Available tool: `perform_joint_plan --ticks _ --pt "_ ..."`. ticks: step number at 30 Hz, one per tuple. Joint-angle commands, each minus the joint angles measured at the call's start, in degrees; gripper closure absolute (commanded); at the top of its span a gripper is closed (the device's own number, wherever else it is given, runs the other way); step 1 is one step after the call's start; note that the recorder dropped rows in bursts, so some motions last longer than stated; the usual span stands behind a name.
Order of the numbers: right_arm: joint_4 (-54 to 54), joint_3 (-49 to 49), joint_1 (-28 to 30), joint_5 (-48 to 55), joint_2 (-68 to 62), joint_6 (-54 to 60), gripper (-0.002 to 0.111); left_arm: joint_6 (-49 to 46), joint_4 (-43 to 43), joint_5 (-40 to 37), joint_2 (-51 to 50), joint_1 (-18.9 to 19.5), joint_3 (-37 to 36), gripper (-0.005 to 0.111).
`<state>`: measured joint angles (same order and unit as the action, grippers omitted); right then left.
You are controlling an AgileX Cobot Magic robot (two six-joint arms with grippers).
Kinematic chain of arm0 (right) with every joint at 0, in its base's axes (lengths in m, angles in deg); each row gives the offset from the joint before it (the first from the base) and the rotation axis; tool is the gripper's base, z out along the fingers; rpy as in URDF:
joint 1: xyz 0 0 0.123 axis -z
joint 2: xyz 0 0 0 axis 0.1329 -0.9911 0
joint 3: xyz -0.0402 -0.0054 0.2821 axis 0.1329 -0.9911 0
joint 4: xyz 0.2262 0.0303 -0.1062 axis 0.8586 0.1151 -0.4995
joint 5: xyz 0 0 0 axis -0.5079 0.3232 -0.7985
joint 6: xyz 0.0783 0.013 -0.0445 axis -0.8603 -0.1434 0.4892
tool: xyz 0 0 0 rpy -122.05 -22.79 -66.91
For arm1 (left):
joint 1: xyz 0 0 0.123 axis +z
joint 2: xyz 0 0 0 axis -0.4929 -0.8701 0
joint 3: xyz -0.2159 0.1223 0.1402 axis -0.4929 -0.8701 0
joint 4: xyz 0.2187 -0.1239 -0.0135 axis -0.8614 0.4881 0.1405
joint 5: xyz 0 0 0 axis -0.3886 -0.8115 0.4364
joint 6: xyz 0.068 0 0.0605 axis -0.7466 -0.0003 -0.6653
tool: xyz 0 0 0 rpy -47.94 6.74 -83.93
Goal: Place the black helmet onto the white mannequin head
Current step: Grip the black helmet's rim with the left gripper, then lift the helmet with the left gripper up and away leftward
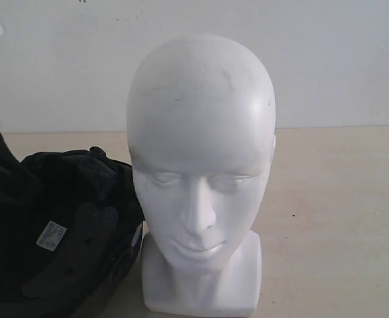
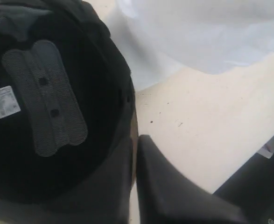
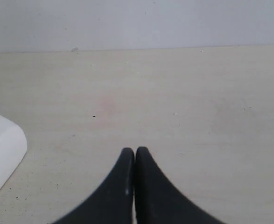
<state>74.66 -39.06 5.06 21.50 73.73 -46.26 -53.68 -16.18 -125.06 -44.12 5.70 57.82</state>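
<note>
While the left claw (image 2: 136, 140) is shut on nothing above the rim of the helmet (image 2: 57, 116), only half of it shows, hanging in the air; the other half is lost in the dark lining. In the exterior view the helmet fills the lower left of the frame, open side toward the camera with its white label (image 1: 51, 236) showing. Its edge is just beside the mannequin head (image 1: 201, 132), which stands upright and bare in the middle; whether they touch I cannot tell. The right claw (image 3: 135, 156) is closed on nothing, low over the counter (image 1: 333, 218) near the head's base.

A thin pinch on one edge would look weak to me: the shell could swing or slip out once lifted and turned over. Being so close, its rim could also knock the head and tip it off its narrow base. No other object shows between helmet and head, and only a pale wall (image 1: 340, 59) lies behind
</note>
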Motion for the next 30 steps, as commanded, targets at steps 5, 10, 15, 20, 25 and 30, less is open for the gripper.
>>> perform_joint_plan --ticks 5,10,15,20,25,30 --pt "-0.4 0.0 -0.1 -0.6 0.3 -0.1 0.108 3.4 -7.8 5.6 -11.9 -4.8 -3.0 0.102" --pt "-0.4 0.0 -0.1 -0.6 0.3 -0.1 0.108 7.5 -9.0 5.9 -16.6 -4.7 -3.0 0.102" --pt "-0.4 0.0 -0.1 -0.6 0.3 -0.1 0.108 12.4 -9.0 11.8 -14.2 -4.7 -3.0 0.102" --pt "-0.4 0.0 -0.1 -0.6 0.3 -0.1 0.108 23.1 -10.9 14.1 -7.7 -4.7 -5.3 0.102" --pt "-0.4 0.0 -0.1 -0.6 0.3 -0.1 0.108 29.0 -11.1 16.7 -2.3 -4.8 -13.5 0.102" --pt "-0.4 0.0 -0.1 -0.6 0.3 -0.1 0.108 29.5 -7.3 22.3 3.3 -4.8 -21.8 0.102"
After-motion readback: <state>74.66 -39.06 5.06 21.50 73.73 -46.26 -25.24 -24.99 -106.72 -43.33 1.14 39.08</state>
